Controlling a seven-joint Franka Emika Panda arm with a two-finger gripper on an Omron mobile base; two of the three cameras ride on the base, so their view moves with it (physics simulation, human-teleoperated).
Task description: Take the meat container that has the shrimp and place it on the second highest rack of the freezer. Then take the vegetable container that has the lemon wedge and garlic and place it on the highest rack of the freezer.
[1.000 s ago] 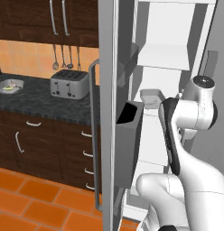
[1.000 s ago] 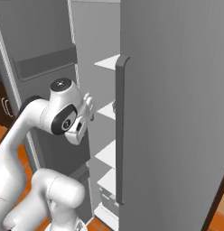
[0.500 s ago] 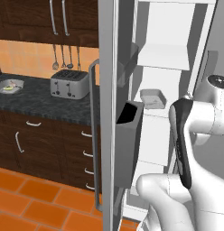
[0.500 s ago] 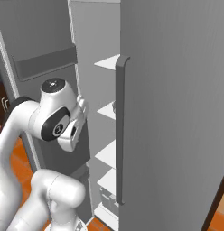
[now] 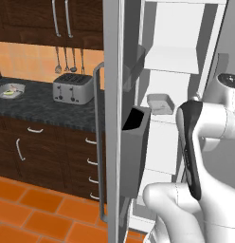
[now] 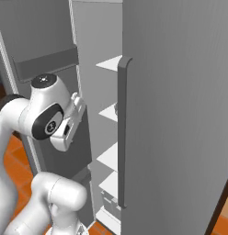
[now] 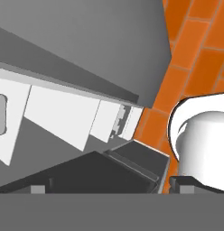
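Pale grey tray, shallow, rounded corners: the meat container point(image 5: 159, 103). It sits flat on the second highest rack point(image 5: 174, 117) inside the open freezer point(image 5: 185, 28), above the jaws and well apart from them. Its contents are too small to make out, so the shrimp is unconfirmed.

Jaws: spread to full width, holding nothing, pointing down past the door bin point(image 5: 136, 149) toward the orange tile floor point(image 7: 195, 40).

Highest rack point(image 5: 172, 59): bare white shelf, one level above the tray.

Vegetable container point(image 5: 9, 90): far to the left of the jaws on the dark tabletop point(image 5: 48, 111), beyond the toaster point(image 5: 73, 88). Something yellow-green shows in it; lemon wedge and garlic cannot be told apart at this size.

Risks, as judged:
- The arm stands close to the open door. A swing toward the tabletop could clip the door bin or the door edge.
- The racks sit close together. The second tray could land beside the first if the approach comes in low.
- Loose pieces may slide if the tray is tilted in transit.
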